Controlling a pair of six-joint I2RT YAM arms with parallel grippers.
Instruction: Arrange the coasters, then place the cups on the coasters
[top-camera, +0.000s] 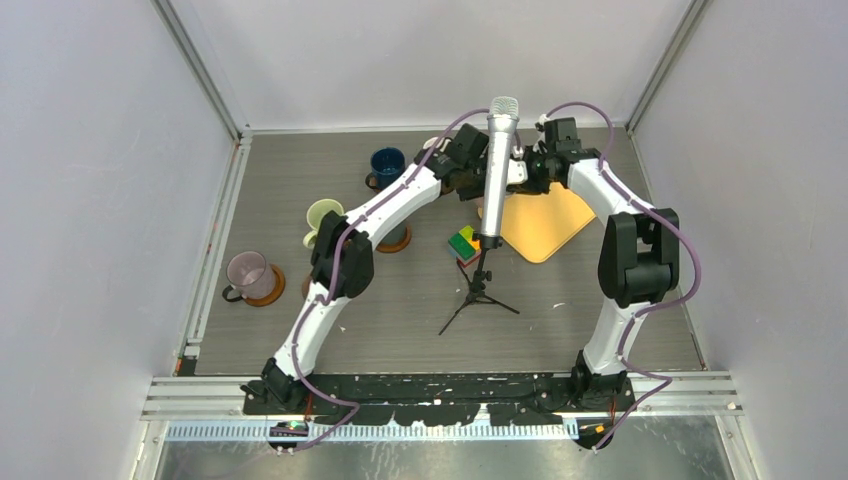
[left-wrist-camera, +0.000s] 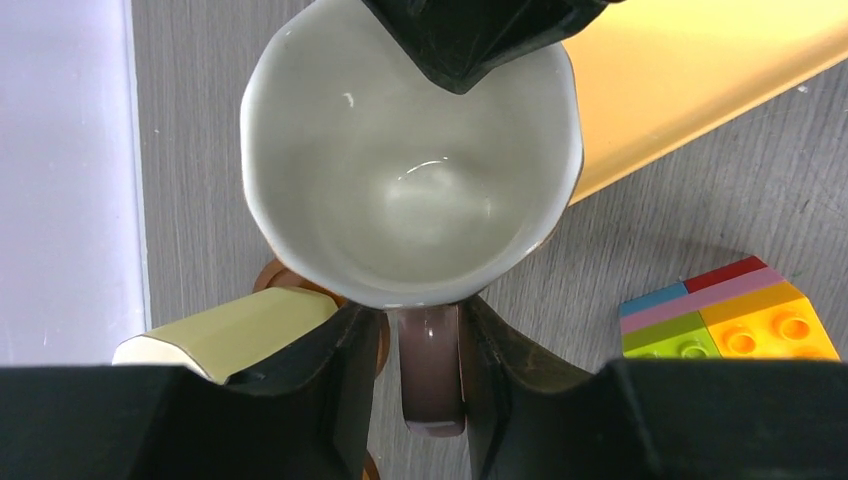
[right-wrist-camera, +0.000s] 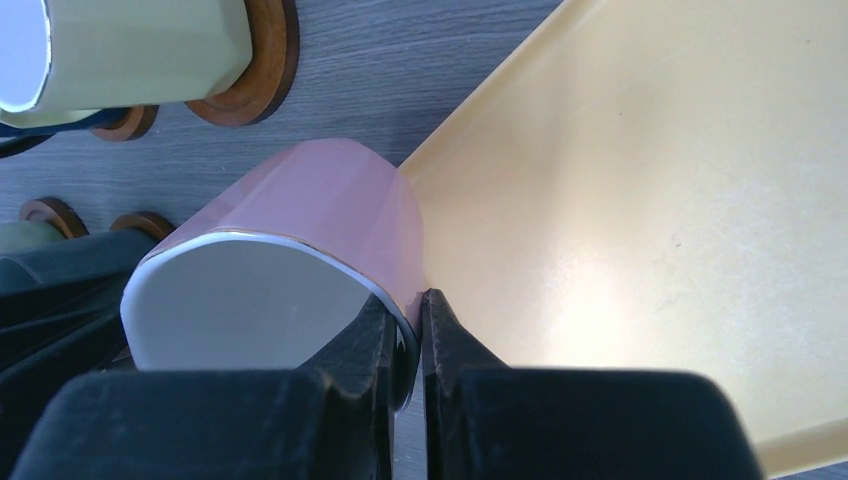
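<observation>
Between the left fingers (left-wrist-camera: 340, 390) sits the handle (left-wrist-camera: 430, 370) of the pink cup (left-wrist-camera: 410, 190), and the pair is closed narrowly on it, the bowl just ahead of the tips. The right fingers (right-wrist-camera: 375, 345) are pinched shut on the same cup's rim, one inside, one outside. The yellow tray (right-wrist-camera: 620, 200) lies just beside them, to their right.

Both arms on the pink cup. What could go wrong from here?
1. The right gripper pinches only the rim of the pink ceramic cup with white inside while the left gripper flanks its handle; uneven pulls could twist or drop it.
2. The cup is right beside the edge of the yellow rectangular tray and may catch.
3. The silver microphone on its tripod stands close to both wrists.
</observation>
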